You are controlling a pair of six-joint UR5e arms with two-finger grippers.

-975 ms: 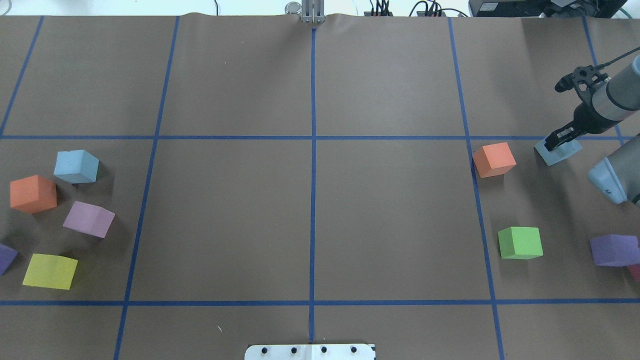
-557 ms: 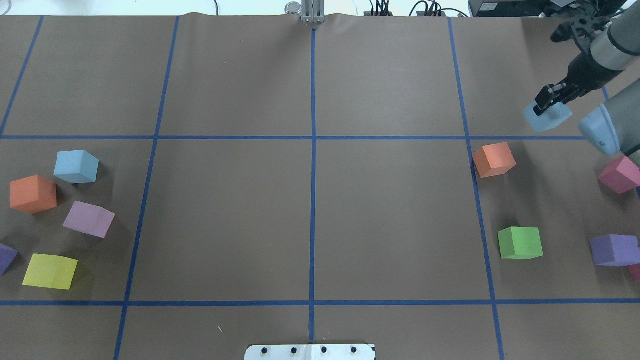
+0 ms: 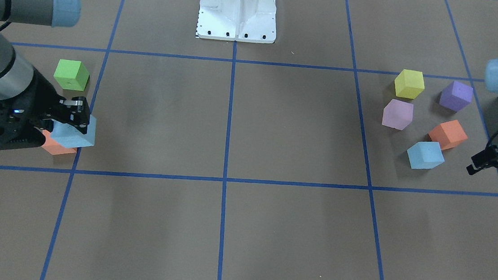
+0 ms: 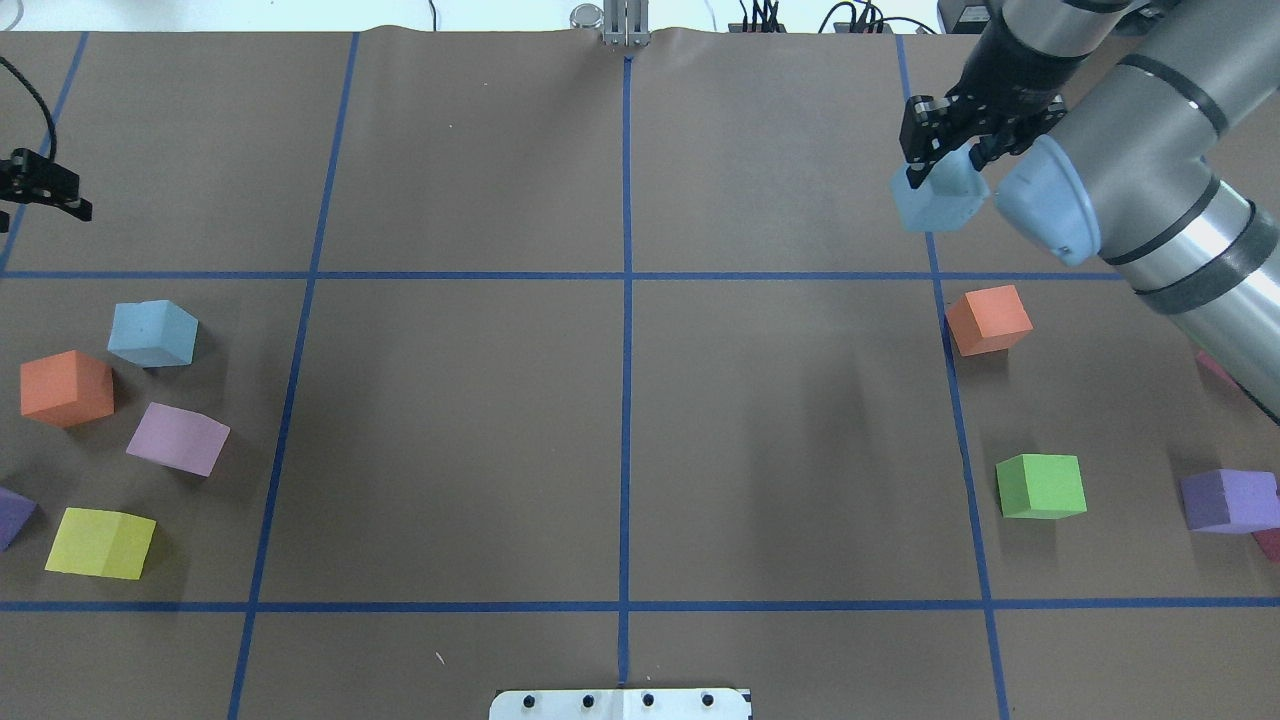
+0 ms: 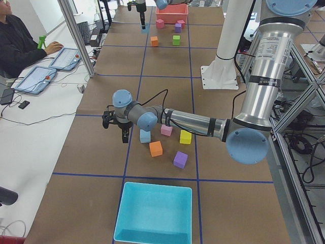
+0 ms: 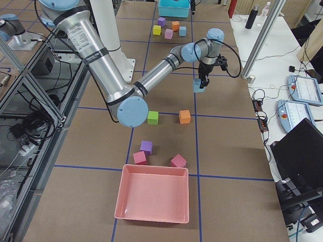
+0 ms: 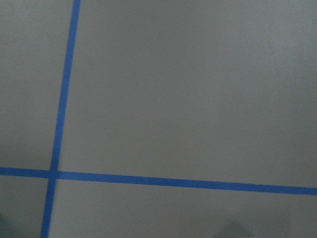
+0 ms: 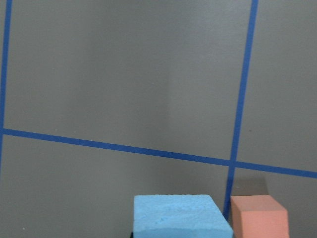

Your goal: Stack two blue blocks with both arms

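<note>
The right claw held one blue block pinched clear of the table near the orange cube, evidently for carrying toward the other blue block resting among the left-side cubes, near which the left claw hovered, spread or closed I couldn't tell.

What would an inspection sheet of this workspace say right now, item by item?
Surface: brown paper table top with a blue tape grid, lying flat.
Job's things: one pale blue foam cube lifted off the table in the right hand; second pale blue foam cube resting on the table, untouched.
Clutter: orange foam cube, lilac foam cube and yellow foam cube beside the resting one; green foam cube on the right side.
Hands: right hand shut on the lifted cube; left hand empty, open or shut unclear.
Cables: black cable looping above the left hand, clear of the cubes.
Surroundings: turquoise tray, pink tray, seated operator.
</note>
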